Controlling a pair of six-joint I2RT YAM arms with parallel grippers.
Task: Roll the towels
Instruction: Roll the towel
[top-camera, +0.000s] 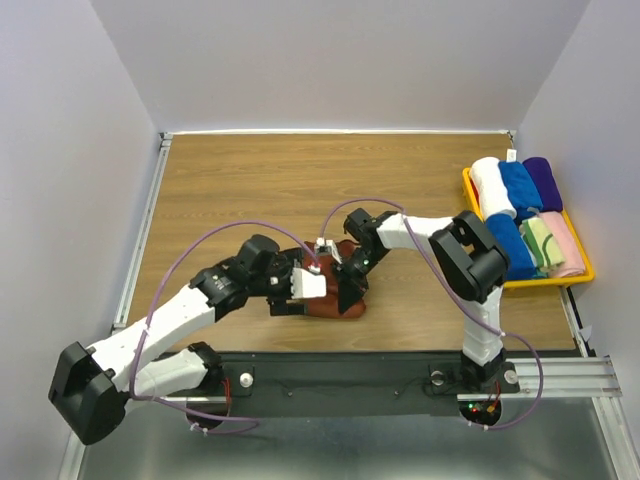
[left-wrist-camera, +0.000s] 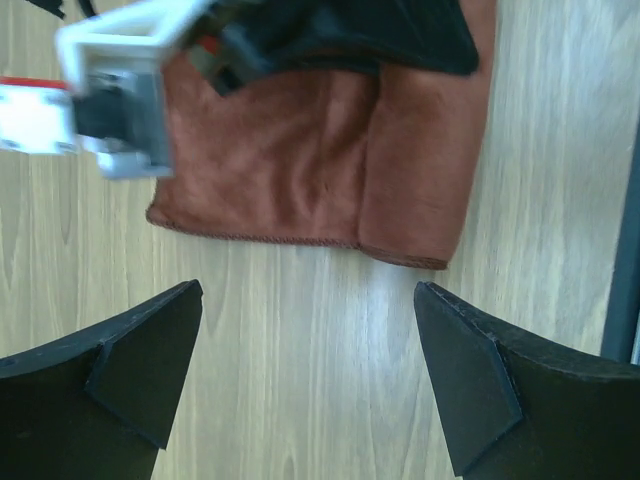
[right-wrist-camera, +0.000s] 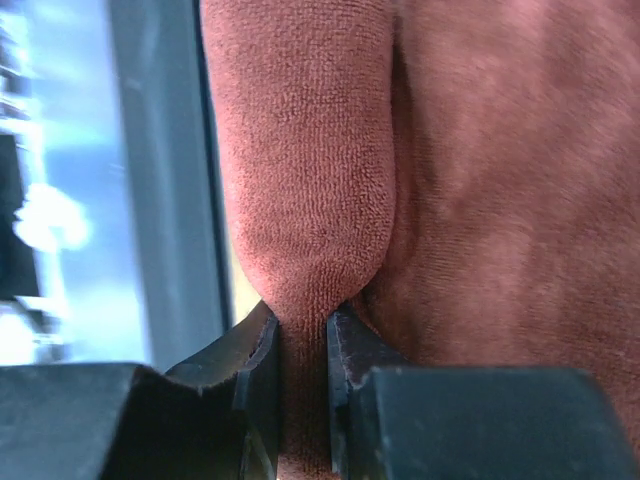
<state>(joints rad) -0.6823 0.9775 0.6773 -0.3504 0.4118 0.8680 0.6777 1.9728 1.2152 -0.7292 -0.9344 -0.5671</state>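
The rust-brown towel (top-camera: 345, 308) lies flat near the table's front edge, with one side folded over into a thick roll (left-wrist-camera: 420, 170). My right gripper (right-wrist-camera: 302, 330) is shut on the end of that rolled fold (right-wrist-camera: 310, 180), pinching the cloth between its fingers; from above it sits over the towel (top-camera: 350, 292). My left gripper (left-wrist-camera: 305, 300) is open and empty above bare wood, just short of the towel's hemmed edge (left-wrist-camera: 260, 235), at the towel's left (top-camera: 283, 303). A rolled cream-and-green towel (top-camera: 541, 243) lies in the tray.
A yellow tray (top-camera: 580, 275) at the right edge holds white (top-camera: 492, 185), blue (top-camera: 519, 187), purple (top-camera: 543, 181) and pink (top-camera: 565, 245) rolled towels. A black rail (left-wrist-camera: 622, 260) runs along the table's near edge, close to the brown towel.
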